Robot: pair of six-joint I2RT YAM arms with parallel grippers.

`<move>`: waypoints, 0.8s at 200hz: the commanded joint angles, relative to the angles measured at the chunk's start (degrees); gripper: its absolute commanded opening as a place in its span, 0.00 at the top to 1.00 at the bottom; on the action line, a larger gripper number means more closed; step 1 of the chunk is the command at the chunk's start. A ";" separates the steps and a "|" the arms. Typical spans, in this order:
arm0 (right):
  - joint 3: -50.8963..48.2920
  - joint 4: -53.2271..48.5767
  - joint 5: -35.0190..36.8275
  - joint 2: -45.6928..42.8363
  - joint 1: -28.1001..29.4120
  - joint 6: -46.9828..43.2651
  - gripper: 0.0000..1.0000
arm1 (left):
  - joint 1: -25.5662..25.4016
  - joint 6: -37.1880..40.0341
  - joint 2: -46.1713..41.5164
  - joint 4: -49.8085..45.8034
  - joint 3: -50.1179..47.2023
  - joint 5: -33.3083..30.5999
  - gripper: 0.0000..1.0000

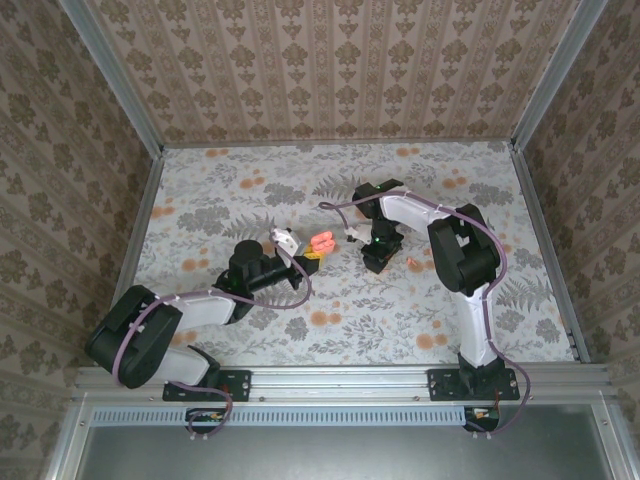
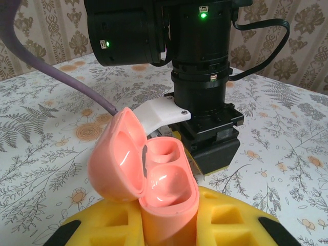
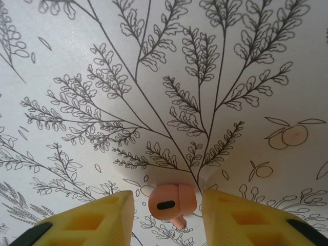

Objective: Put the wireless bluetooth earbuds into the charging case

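My left gripper (image 2: 169, 218) is shut on the salmon-pink charging case (image 2: 166, 192), which stands upright between its yellow fingers. The lid (image 2: 115, 156) is swung open to the left and both wells look empty. From above, the case (image 1: 322, 243) is held left of table centre by the left gripper (image 1: 310, 254). My right gripper (image 3: 166, 196) points down at the table, its yellow fingers (image 3: 110, 210) straddling one pink earbud (image 3: 171, 204) with a gap on each side. In the top view a second small pink bud (image 1: 412, 263) lies just right of the right gripper (image 1: 378, 262).
The flowered tablecloth (image 1: 250, 190) covers the whole table, with patterned walls on three sides. The right arm's black wrist (image 2: 205, 92) stands close behind the open case. Metal frame posts (image 1: 140, 215) edge the table.
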 commanded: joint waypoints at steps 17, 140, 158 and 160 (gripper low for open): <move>1.03 0.69 1.48 1.87 0.22 0.66 0.69 | 0.37 1.21 -1.39 0.03 -0.33 -0.37 0.88; -7.66 11.47 -6.79 -12.11 -3.18 11.07 0.82 | -0.13 2.11 1.75 2.85 0.17 0.42 0.88; -11.58 16.89 -10.89 -17.59 -4.24 16.07 0.83 | -0.99 2.01 3.21 4.43 0.77 -0.08 0.88; -12.07 17.59 -11.27 -18.25 -4.24 16.62 0.83 | -1.09 2.05 3.34 4.59 0.81 -0.14 0.88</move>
